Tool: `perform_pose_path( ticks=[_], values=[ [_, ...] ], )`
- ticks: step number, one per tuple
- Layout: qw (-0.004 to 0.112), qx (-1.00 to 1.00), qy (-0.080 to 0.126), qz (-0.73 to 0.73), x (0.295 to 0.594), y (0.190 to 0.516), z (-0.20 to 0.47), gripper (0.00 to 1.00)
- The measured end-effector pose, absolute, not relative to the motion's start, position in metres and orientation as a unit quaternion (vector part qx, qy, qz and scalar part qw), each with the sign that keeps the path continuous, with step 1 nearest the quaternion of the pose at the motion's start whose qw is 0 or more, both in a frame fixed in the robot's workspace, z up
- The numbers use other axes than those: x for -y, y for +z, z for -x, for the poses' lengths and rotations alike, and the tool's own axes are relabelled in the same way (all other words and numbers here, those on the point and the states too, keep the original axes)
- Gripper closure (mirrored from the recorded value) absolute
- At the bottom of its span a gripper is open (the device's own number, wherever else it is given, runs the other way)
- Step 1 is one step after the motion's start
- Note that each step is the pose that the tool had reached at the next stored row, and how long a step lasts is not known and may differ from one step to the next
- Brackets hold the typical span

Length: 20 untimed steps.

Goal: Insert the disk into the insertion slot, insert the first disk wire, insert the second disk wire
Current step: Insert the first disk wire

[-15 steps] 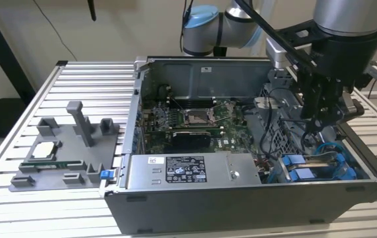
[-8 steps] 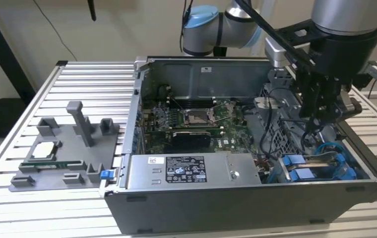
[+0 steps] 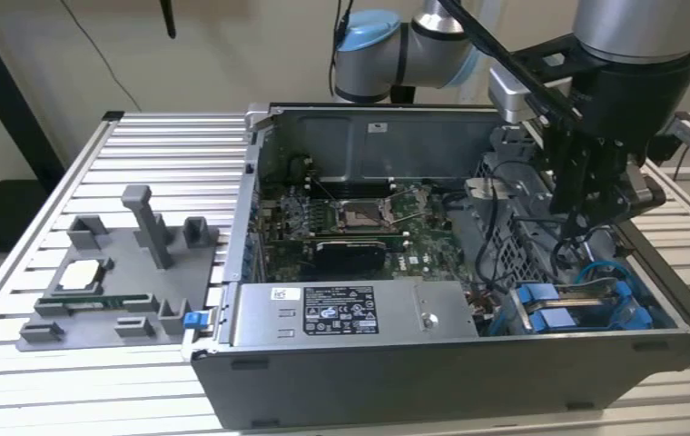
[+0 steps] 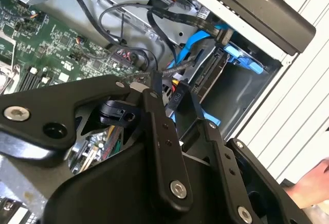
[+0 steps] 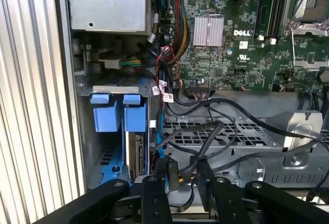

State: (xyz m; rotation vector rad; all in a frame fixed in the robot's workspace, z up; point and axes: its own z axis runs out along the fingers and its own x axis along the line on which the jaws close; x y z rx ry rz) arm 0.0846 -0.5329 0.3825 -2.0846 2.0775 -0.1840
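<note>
Hand [image 3: 587, 207] hangs over the open computer case [image 3: 442, 381] at the exterior view's right. In both wrist views its fingers [image 5: 156, 193] are spread open around the black plug of a disk wire [image 5: 172, 175]. Just beside it, the insertion slot [image 5: 105, 154], at the exterior view's lower right, holds the disk [image 5: 138, 154] behind blue tabs [image 5: 123, 113]. The case stands on a slatted table [image 3: 139, 136].

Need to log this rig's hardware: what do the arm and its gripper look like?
The arm is made of silver-grey metal tubes with rounded joints; one joint cap is light blue. Black cables run along it toward the wrist. The gripper is matte black, built of flat linkage bars fastened with silver screws.
</note>
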Motion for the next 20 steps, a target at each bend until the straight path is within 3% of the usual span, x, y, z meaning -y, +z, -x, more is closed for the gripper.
perform_pose_path(
  ticks=[2,3,20],
  values=[
    [0.096,-0.701,-0.062,0.704,0.5329,0.3825,-0.0846,0.0],
    [0.096,-0.701,-0.062,0.704,0.5329,0.3825,-0.0846,1.0],
    [0.096,-0.701,-0.062,0.704,0.5329,0.3821,-0.0847,1.0]
  ],
)
